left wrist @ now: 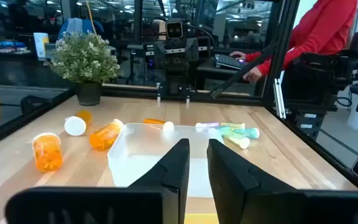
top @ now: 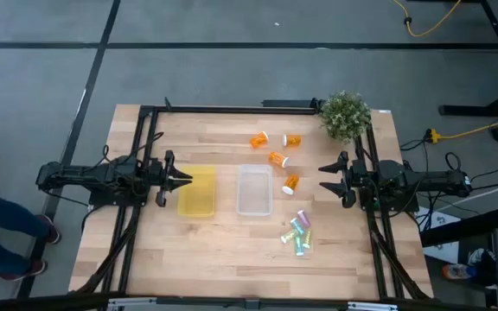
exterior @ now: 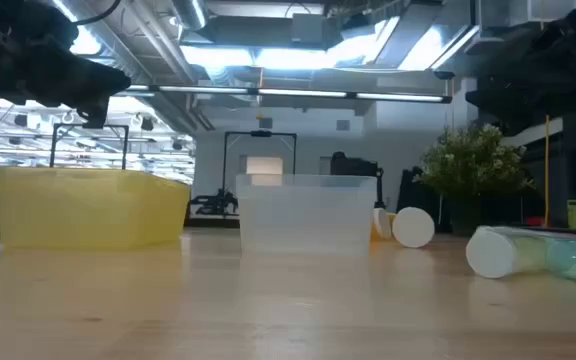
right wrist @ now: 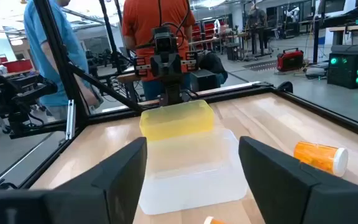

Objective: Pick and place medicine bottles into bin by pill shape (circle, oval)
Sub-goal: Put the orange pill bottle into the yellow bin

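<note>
Pale matt wooden table (top: 232,250); translucent plastic yellow tray (top: 196,192), clear tray (top: 254,190), glossy orange bottles (top: 277,159).

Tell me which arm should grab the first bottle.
Probably the right. All bottles lie on its side of the table, and the right gripper, open, is nearest the orange bottle beside the clear tray. The left gripper waits at the yellow tray.

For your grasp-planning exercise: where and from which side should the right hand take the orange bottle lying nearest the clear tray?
Grip the orange bottle across its cylindrical body, coming from above. It lies on its side close beside the clear tray, so fingers probably fit best straddling its width. The right hand is open and nearby.
</note>
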You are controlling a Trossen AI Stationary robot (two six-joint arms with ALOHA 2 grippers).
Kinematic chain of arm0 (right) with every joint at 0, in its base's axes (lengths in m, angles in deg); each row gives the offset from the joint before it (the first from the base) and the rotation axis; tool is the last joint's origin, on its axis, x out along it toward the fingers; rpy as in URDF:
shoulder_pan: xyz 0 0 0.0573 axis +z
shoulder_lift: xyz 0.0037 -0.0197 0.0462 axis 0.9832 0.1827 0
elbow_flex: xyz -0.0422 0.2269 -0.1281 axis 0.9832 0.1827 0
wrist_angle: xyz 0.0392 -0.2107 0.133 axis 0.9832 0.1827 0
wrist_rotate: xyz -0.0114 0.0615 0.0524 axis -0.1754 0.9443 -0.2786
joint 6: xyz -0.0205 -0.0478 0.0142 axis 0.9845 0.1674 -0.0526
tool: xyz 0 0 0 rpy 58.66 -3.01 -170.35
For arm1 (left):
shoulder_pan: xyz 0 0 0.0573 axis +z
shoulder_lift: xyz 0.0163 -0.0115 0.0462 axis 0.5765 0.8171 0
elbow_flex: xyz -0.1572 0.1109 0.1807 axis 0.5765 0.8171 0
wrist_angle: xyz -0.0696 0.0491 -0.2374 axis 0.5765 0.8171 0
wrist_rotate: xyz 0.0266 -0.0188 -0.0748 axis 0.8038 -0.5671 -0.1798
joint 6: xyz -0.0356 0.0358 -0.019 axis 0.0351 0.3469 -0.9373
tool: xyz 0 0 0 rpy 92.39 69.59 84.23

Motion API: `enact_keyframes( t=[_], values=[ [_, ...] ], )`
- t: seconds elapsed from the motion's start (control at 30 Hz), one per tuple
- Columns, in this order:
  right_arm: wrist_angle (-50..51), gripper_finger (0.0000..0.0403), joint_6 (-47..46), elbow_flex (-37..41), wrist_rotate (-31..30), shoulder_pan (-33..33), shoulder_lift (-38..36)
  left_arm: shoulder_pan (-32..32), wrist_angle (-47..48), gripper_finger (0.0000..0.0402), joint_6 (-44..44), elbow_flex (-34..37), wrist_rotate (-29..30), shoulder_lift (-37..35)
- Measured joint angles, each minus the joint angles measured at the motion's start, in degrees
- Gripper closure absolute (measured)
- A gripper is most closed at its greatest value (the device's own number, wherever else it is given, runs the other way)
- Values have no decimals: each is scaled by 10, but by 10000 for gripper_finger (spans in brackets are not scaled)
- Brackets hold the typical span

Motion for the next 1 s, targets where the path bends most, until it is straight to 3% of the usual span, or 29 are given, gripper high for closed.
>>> enact_keyframes(
  t=[1.0],
  values=[
    [0,146,0,0,0,-10,0,0,0,351,0,0,0,0]
  ],
)
